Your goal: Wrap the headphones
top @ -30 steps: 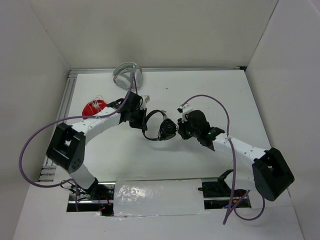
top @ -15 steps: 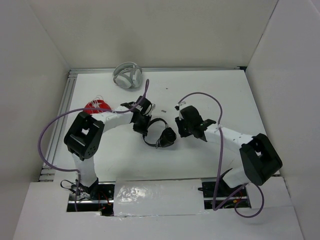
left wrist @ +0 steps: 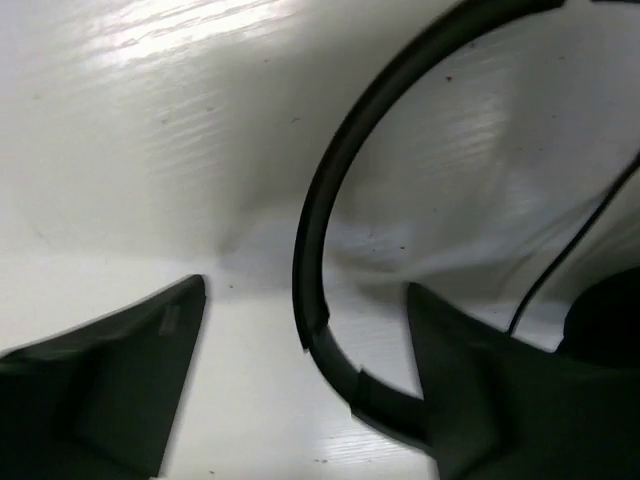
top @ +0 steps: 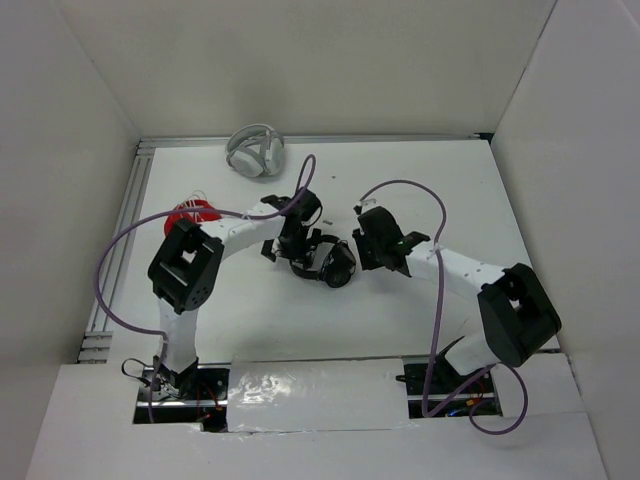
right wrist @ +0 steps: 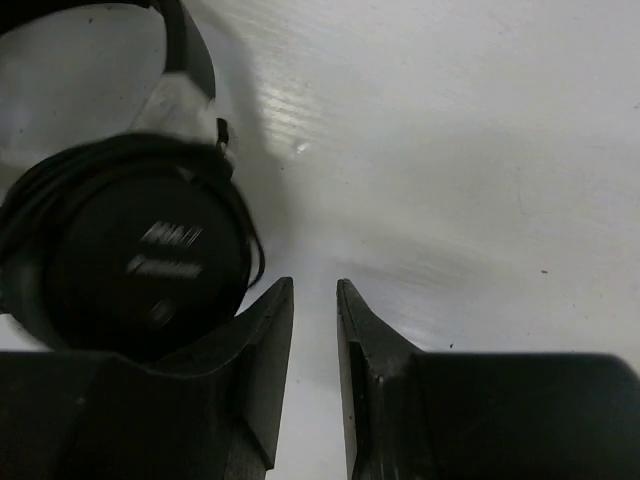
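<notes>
The black headphones (top: 328, 262) lie on the white table between my two arms. My left gripper (top: 300, 240) stands wide open over the thin headband (left wrist: 312, 240), which curves between the fingers and runs under the right one without being clamped. The thin black cable (left wrist: 572, 250) shows at the right of the left wrist view. My right gripper (top: 360, 255) sits just right of the headphones. Its jaws (right wrist: 315, 288) stand a narrow gap apart with only bare table between them. A round earcup (right wrist: 130, 265) with cable looped round it lies against the outside of the left finger (right wrist: 262, 330).
Grey-white headphones (top: 256, 150) rest at the back of the table. Red headphones (top: 190, 213) lie at the left beside my left arm. White walls enclose the table on three sides. Purple cables arch over both arms.
My left gripper has opened and let go of the headband, and its arm has shifted right. The headphones now lie nearer the right gripper, which moved in a second ago, opened slightly, and is still moving.
</notes>
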Motion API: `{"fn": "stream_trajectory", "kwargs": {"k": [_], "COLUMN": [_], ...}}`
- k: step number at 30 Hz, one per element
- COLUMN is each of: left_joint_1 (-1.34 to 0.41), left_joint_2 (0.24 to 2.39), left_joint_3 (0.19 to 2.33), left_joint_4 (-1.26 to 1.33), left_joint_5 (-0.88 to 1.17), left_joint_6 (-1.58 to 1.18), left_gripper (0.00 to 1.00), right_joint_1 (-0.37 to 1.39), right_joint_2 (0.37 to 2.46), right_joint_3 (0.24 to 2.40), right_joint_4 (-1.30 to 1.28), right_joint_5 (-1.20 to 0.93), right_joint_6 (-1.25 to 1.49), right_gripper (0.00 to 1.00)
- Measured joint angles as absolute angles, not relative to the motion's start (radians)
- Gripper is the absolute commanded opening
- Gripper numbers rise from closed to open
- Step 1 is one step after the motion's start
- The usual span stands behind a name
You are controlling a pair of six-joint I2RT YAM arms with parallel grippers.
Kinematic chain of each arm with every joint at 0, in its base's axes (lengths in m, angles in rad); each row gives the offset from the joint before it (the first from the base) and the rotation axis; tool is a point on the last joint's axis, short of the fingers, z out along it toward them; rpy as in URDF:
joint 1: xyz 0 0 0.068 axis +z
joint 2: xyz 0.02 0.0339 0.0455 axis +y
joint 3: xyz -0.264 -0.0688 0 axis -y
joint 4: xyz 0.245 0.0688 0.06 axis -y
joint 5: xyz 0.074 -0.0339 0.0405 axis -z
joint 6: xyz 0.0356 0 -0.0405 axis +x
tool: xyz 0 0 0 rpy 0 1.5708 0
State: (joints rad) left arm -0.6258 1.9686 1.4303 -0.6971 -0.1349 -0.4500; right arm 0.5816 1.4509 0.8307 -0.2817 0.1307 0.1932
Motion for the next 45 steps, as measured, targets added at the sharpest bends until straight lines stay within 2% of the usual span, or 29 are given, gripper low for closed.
{"fn": "stream_trajectory", "kwargs": {"k": [9,12,13,16,19,20,21,22,23,26,28,34,37,40,45], "left_joint_1": [-0.638,-0.638,-0.638,-0.636,-0.636,-0.636,-0.636,-0.636,-0.636,-0.637,-0.637,-0.637,-0.637,-0.637,-0.637], "left_joint_2": [1.973,1.963,1.956,1.935,1.897,1.881,1.862,1.842,1.822,1.723,1.601,1.009,0.812,0.773,0.836], "left_joint_3": [1.489,1.515,1.531,1.584,1.643,1.657,1.673,1.684,1.692,1.657,1.562,1.079,0.955,0.949,0.953], "left_joint_4": [-0.794,-0.824,-0.84,-0.87,-0.876,-0.875,-0.875,-0.875,-0.874,-0.85,-0.811,-0.696,-0.703,-0.737,-0.797], "left_joint_5": [-0.195,-0.213,-0.22,-0.235,-0.239,-0.238,-0.238,-0.239,-0.239,-0.236,-0.224,-0.159,-0.151,-0.165,-0.197], "left_joint_6": [-0.513,-0.532,-0.537,-0.556,-0.556,-0.556,-0.557,-0.558,-0.559,-0.586,-0.613,-0.74,-0.794,-0.854,-0.947], "left_gripper": [0.99,0.99,0.99,0.99,0.99,0.99,0.99,0.99,0.99,0.99,0.99,0.99,0.99,0.99,0.99], "right_joint_1": [0.579,0.577,0.575,0.564,0.557,0.556,0.556,0.556,0.556,0.556,0.556,0.546,0.547,0.547,0.547], "right_joint_2": [1.413,1.353,1.33,1.255,1.179,1.158,1.139,1.121,1.103,1.038,0.99,0.806,0.729,0.648,0.519], "right_joint_3": [0.912,0.93,0.935,0.942,0.942,0.942,0.941,0.94,0.935,0.902,0.863,0.697,0.683,0.682,0.66], "right_joint_4": [-0.4,-0.431,-0.439,-0.45,-0.459,-0.46,-0.459,-0.46,-0.459,-0.461,-0.461,-0.515,-0.593,-0.624,-0.64], "right_joint_5": [0.286,0.332,0.343,0.363,0.367,0.368,0.368,0.373,0.38,0.414,0.437,0.501,0.537,0.553,0.573], "right_joint_6": [0.315,0.358,0.373,0.418,0.457,0.471,0.49,0.503,0.519,0.581,0.631,0.807,0.895,0.94,0.963], "right_gripper": [0.31,0.38,0.45,0.56,0.61,0.81,0.87,0.97,1.0,1.0,1.0,1.0,1.0,1.0,1.0]}}
